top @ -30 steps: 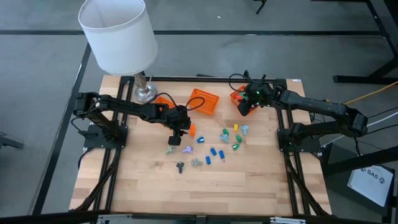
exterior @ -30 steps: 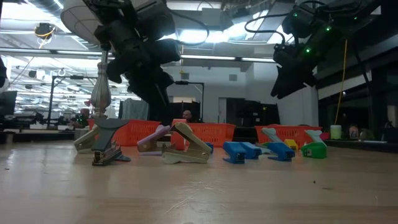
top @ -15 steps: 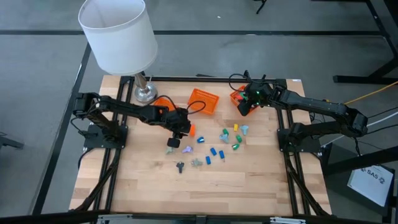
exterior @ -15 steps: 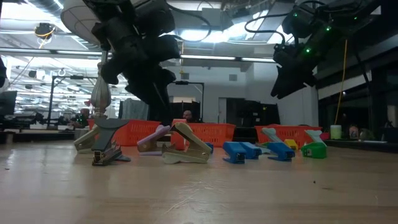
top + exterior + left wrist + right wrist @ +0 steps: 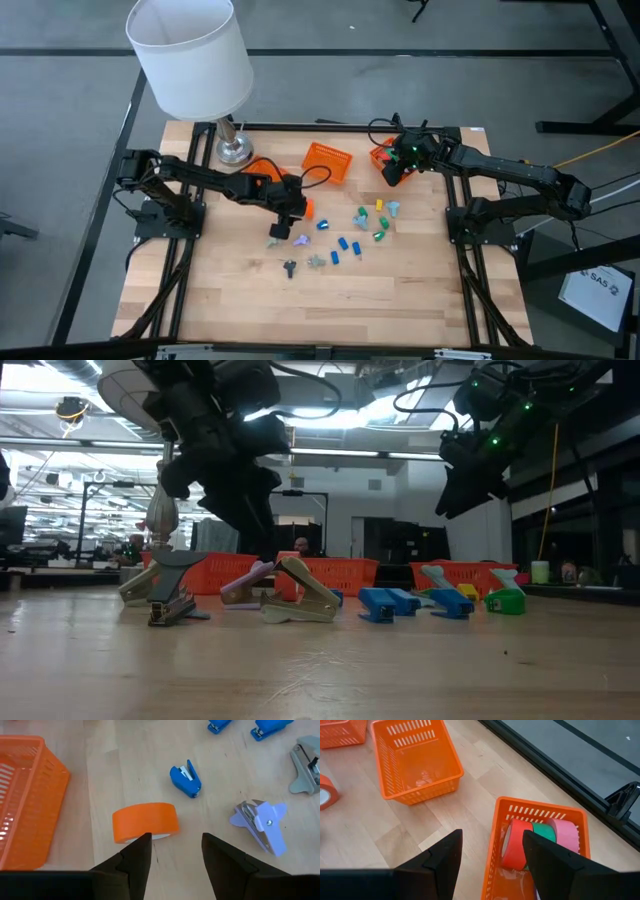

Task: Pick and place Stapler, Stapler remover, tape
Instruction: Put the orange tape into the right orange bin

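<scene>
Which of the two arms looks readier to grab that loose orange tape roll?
The left. Its open left gripper hovers right over the orange tape roll, while the right gripper hangs open above the basket already holding tape.

Non-task item: lamp
White-shaded lamp (image 5: 190, 55) at table's (image 5: 250, 300) far-left corner; orange baskets (image 5: 328, 163) nearby.

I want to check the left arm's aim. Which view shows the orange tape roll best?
The left wrist view: the orange tape roll lies on edge, whole, just beyond the open left gripper. The high view shows an orange speck; the right wrist view only its cropped edge.
</scene>
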